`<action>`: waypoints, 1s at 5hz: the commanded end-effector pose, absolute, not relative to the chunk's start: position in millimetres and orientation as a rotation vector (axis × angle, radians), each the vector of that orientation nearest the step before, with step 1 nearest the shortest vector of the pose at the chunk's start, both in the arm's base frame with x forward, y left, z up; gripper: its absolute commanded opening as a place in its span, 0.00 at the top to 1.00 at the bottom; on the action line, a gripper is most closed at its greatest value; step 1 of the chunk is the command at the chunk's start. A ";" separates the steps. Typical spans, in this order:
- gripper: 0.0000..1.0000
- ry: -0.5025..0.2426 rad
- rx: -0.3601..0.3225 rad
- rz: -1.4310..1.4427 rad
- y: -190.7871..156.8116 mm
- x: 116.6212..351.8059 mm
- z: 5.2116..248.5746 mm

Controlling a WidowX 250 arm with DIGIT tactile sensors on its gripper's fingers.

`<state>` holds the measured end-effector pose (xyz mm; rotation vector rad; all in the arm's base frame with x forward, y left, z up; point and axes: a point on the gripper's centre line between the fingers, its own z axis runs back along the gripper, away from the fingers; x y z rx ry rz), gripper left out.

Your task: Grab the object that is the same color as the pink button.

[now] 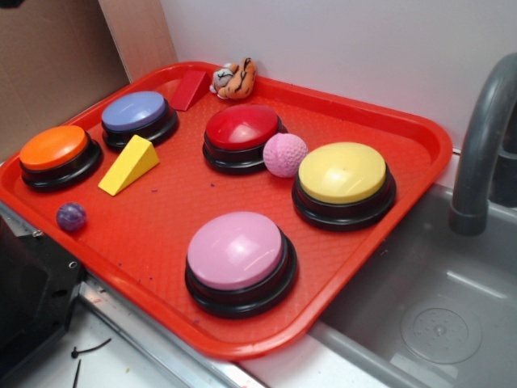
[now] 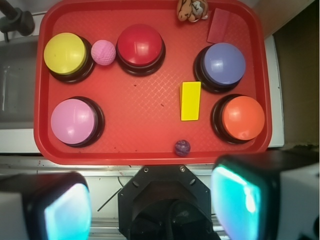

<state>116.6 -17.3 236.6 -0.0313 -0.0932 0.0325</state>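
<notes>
The pink dimpled ball [image 1: 284, 154] [image 2: 103, 52] lies on the red tray [image 1: 161, 234] [image 2: 150, 107], wedged between the red button [image 1: 242, 133] [image 2: 140, 46] and the yellow button [image 1: 343, 182] [image 2: 65, 54]. The pink button [image 1: 238, 257] [image 2: 75, 121] stands at the tray's near edge. My gripper [image 2: 152, 205] shows only in the wrist view, high above and off the tray's edge over the robot base; it is open, nothing between its fingers [image 2: 240, 200].
Also on the tray: a blue-purple button [image 1: 136, 115] [image 2: 222, 64], an orange button [image 1: 55, 152] [image 2: 241, 117], a yellow wedge [image 1: 129, 164] [image 2: 190, 100], a red block [image 1: 188, 89] [image 2: 218, 26], a purple marble [image 1: 71, 216] [image 2: 182, 147], a toy tiger [image 1: 234, 79] [image 2: 192, 10]. A sink [image 1: 428, 315] with faucet [image 1: 481, 145] lies beside.
</notes>
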 end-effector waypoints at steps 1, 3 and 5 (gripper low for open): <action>0.00 -0.093 -0.031 0.033 -17.3 116.6 236.6; 0.00 -0.085 -0.095 0.351 -15.2 128.8 225.3; 0.00 -0.183 -0.195 0.844 -22.6 166.1 199.1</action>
